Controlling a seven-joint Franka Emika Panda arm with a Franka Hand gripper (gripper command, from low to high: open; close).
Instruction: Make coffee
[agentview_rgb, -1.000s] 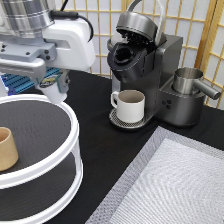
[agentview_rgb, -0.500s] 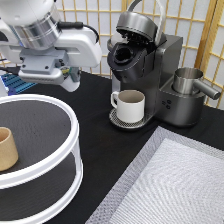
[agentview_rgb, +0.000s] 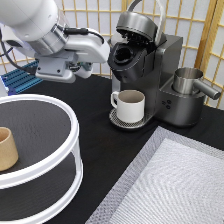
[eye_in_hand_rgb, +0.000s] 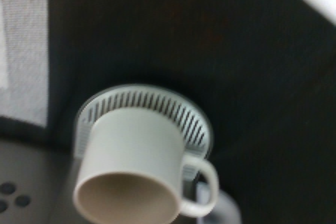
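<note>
The coffee pod cannot be made out in either view. It is not on the bare bench (agentview_rgb: 100, 135), nor on the round stand (agentview_rgb: 67, 152), nor in the mug. It may be hidden at the gripper or already down in the brewer's chamber, and which cannot be told.

The gripper (agentview_rgb: 105, 50) hangs just beside the open pod chamber (agentview_rgb: 125, 56) of the coffee machine (agentview_rgb: 160, 70), on the chamber's side toward the exterior view's left. It is shut, but whether it is clamped on something thin cannot be told, because the arm's white body and the dark chamber mask its tip. The machine's lid (agentview_rgb: 137, 22) stands tilted up, which leaves the chamber's mouth free for loading from that side.

The machine sits near the bench's far edge, toward the exterior view's top right. Under its spout the white mug (agentview_rgb: 131, 105) stands upright and empty on the slotted drip tray (agentview_rgb: 115, 120), handle toward the exterior view's left, placed to catch the brew. The wrist view looks down on this same mug (eye_in_hand_rgb: 131, 170) and tray (eye_in_hand_rgb: 191, 122), so the hand is above them.

A steel pitcher (agentview_rgb: 187, 80) rests on the machine's side shelf. The tan cup (agentview_rgb: 7, 148) stands on the stand's upper tier at the bench's edge on the exterior view's left, well apart from the work. A grey mat (agentview_rgb: 175, 185) covers the bench's near corner at the exterior view's bottom right.
</note>
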